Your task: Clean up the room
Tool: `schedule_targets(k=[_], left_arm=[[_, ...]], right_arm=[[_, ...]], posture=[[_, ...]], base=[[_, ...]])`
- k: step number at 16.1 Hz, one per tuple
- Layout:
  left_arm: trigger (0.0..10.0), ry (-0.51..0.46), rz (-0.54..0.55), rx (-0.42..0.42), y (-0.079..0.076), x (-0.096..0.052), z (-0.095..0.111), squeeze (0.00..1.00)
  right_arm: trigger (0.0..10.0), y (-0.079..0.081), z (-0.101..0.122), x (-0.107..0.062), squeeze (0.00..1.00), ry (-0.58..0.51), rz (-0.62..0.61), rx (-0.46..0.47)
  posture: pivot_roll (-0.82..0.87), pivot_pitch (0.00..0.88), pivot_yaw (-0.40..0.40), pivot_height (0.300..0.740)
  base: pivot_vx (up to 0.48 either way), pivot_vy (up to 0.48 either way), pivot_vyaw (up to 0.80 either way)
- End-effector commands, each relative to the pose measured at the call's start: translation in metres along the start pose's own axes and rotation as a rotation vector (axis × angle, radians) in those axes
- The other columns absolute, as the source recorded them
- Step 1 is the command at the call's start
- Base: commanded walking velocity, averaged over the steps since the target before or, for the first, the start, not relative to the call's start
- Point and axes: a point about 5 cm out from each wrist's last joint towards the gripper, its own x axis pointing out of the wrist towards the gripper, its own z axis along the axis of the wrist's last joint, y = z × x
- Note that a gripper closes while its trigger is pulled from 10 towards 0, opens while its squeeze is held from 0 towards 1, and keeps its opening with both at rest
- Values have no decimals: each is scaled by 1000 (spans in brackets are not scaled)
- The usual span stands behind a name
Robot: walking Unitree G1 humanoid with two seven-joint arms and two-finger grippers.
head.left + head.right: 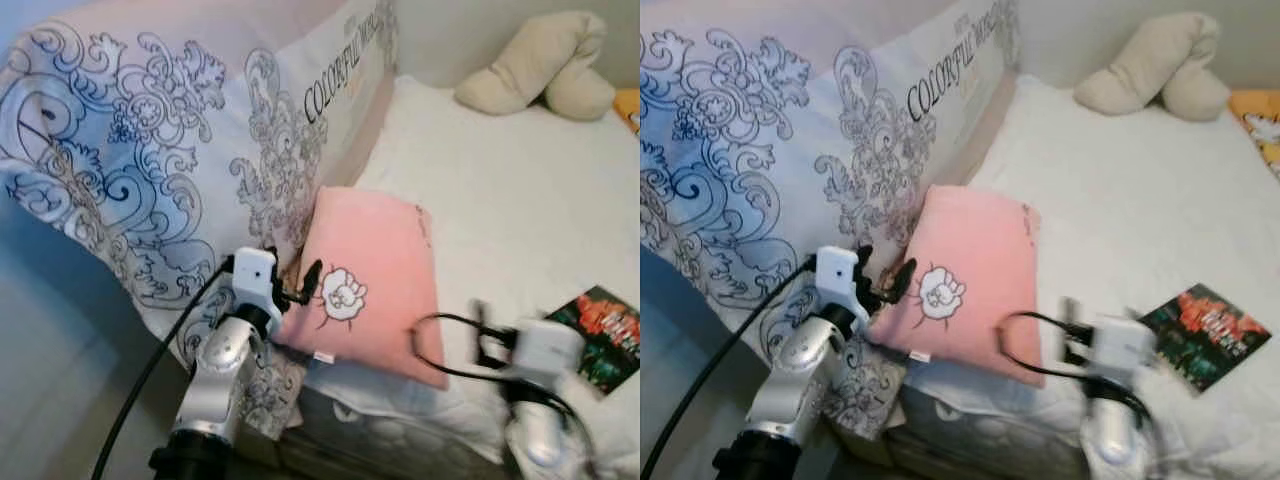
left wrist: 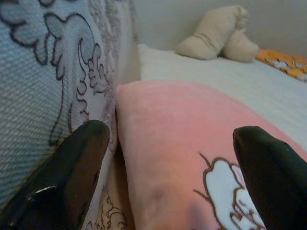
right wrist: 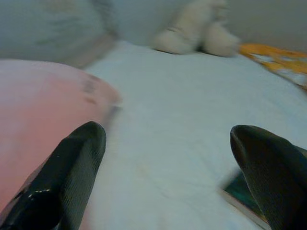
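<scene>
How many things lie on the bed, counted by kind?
Pillows: 3, the pink pillow, the patterned pillow and the beige neck pillow
Books: 1, the dark book
Orange items at the edge: 1
Total: 5

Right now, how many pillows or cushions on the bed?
3. A big scroll-patterned pillow standing along the bed's left side; a pink cushion leaning against it at the near edge, by the left tool; a beige cushion at the far end. More may lie out of frame.
</scene>
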Motion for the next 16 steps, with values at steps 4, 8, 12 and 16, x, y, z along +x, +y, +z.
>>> schedule_targets(k=[4, 8, 12, 16], left_arm=[[10000, 3, -12, -9, -3, -1, -1, 0], [10000, -4, -30, -5, -7, 4, 2, 0], [10000, 49, 40, 41, 3, 15, -1, 0], [10000, 95, 165, -32, 21, 9, -11, 0]], right_arm=[[10000, -1, -9, 6, 0, 42, 27, -91], [10000, -1, -16, 11, 0, 82, 34, -77], [10000, 5, -15, 19, 0, 80, 38, -44], [10000, 11, -16, 23, 0, 85, 97, -28]], posture=[[38, 0, 30, 740], [36, 0, 25, 740], [34, 0, 30, 740], [36, 0, 30, 740]], base=[[0, -460, 0], [0, -452, -675], [70, -65, -675], [230, -171, -169]])
